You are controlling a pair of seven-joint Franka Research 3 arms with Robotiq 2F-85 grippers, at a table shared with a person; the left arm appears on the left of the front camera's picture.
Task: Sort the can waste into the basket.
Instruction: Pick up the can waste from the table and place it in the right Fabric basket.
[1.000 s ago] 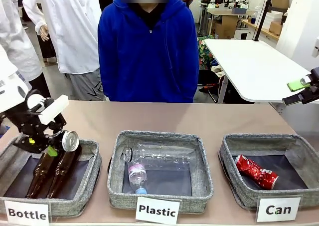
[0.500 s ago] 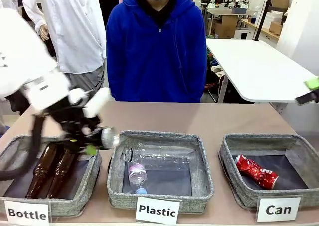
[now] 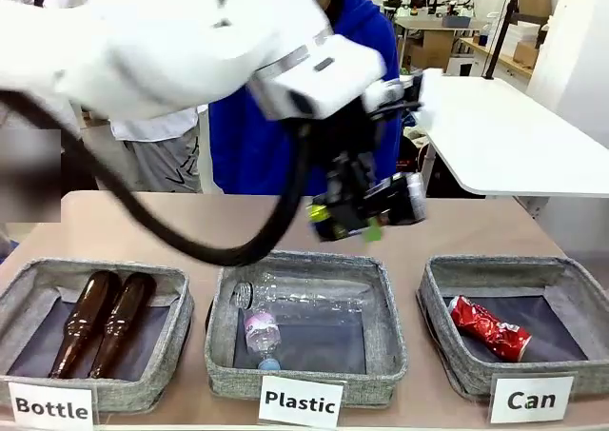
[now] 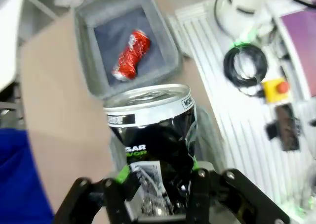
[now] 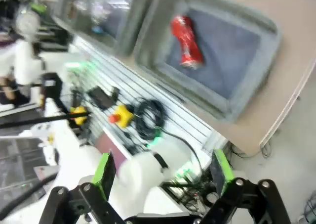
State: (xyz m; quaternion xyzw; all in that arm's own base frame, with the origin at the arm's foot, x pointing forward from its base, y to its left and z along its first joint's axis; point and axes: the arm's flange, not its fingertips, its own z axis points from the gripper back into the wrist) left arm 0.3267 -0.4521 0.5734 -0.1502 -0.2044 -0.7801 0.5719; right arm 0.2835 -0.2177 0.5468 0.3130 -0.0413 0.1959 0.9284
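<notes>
Left gripper (image 3: 366, 212) clamped on black can (image 4: 153, 135), frame centre.
Right gripper (image 5: 163, 172) spread wide; red can (image 3: 490, 327) in basket (image 3: 447, 360), lower right.

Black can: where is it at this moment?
The black can is clamped in the left gripper, held in the air above the table between the Plastic basket and the Can basket, where the red can lies.

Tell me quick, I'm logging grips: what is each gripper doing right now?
Left gripper: shut on the dented black metal can with green and white marks.
Right gripper: open, holding nothing.
</notes>
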